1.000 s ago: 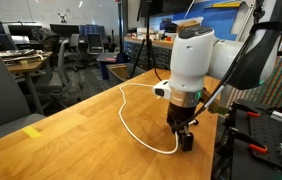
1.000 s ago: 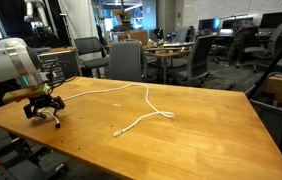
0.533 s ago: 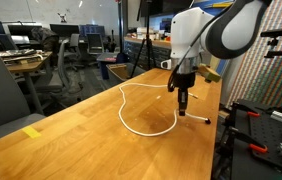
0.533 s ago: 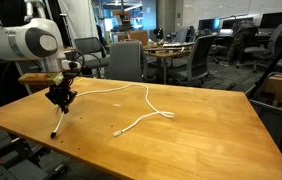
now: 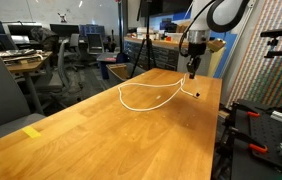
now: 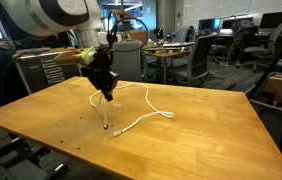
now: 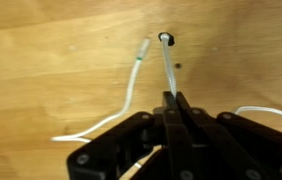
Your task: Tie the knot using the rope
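My arm (image 6: 41, 12) shows in both exterior views as smooth, rounded white shells, with dark grey bands where the links meet. At the wrist a flat tan block (image 6: 71, 57) sticks out sideways, and below it everything turns black. The jaws are matt black, slim and tapering towards the tips. From the wrist view they rise out of a black, angular, linked body with a few small pale dots like screw heads, all rather blurred.
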You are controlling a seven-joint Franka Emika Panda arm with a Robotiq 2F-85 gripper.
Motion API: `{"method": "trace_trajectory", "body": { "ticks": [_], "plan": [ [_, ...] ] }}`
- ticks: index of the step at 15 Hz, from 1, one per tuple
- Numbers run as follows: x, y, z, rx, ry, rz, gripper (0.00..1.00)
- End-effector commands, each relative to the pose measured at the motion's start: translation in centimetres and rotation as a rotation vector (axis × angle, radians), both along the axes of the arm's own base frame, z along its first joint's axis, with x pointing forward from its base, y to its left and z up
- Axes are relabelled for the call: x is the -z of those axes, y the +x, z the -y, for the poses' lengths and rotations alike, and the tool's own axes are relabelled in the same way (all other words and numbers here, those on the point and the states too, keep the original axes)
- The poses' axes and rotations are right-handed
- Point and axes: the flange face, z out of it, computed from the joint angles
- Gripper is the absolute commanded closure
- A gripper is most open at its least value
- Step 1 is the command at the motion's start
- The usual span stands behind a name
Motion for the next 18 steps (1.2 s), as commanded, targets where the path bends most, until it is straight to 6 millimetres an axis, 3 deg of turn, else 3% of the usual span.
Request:
{"method": "trace_trajectory", "body": {
  "ticks": [1, 3, 6, 8, 9, 10, 11, 13, 15, 16, 18],
  "plan": [
    [-3.9, -1.0, 8.4, 0.110, -0.167, 0.046, 0.99],
    [-5.4, -1.2, 11.9, 0.167, -0.268, 0.066, 0.99],
    [-5.4, -0.9, 12.7, 0.226, -0.303, 0.086, 0.99],
    [-4.6, -0.6, 11.4, 0.256, -0.268, 0.094, 0.99],
    [-3.9, -0.6, 10.5, 0.258, -0.238, 0.075, 0.71],
    [-3.6, -0.8, 9.5, 0.264, -0.227, 0.067, 0.71],
    [-3.1, -1.1, 8.4, 0.261, -0.198, 0.048, 0.64],
    [-1.8, -3.7, 5.0, 0.230, -0.075, -0.042, 0.48],
    [-2.3, -6.1, 1.1, 0.175, 0.020, -0.114, 0.34],
    [-0.5, -3.4, 3.9, 0.228, -0.048, -0.088, 0.50],
    [-0.7, -4.8, 1.3, 0.193, -0.004, -0.125, 0.35]
  ]
}}
